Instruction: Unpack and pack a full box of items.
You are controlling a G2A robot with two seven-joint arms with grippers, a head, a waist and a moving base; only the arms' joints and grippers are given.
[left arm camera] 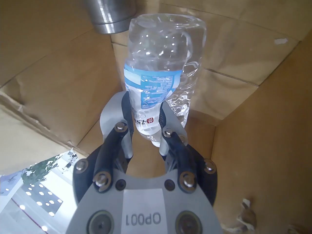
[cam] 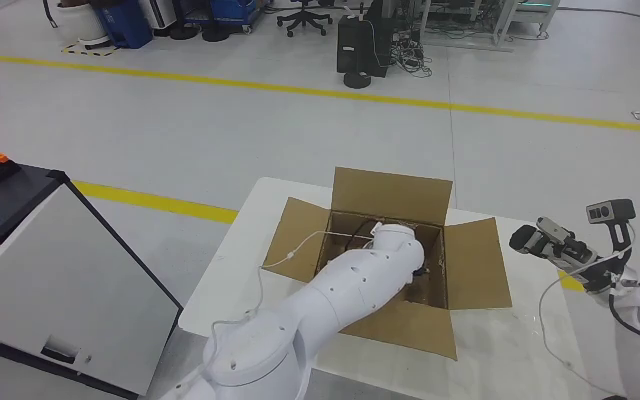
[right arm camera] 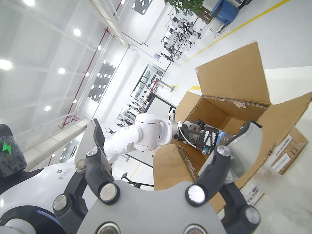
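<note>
Unpacking looks under way: inside the open cardboard box (cam: 475, 262) the left gripper (left arm camera: 145, 108) is clamped on a clear water bottle (left arm camera: 163, 57) near a steel tumbler (left arm camera: 109, 1), so next likely comes a straight lift clear of the walls, the right gripper (cam: 535, 238) hanging spread open beside the box.

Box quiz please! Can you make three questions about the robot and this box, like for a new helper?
1. True or false: the left gripper is shut on the water bottle.
2. Which thing is near the bottle inside the cardboard box? A metal cup, B banana, C book.
3. Fill in: the right gripper, outside the box, is ____.
Key: 1 true; 2 A; 3 open.
</note>
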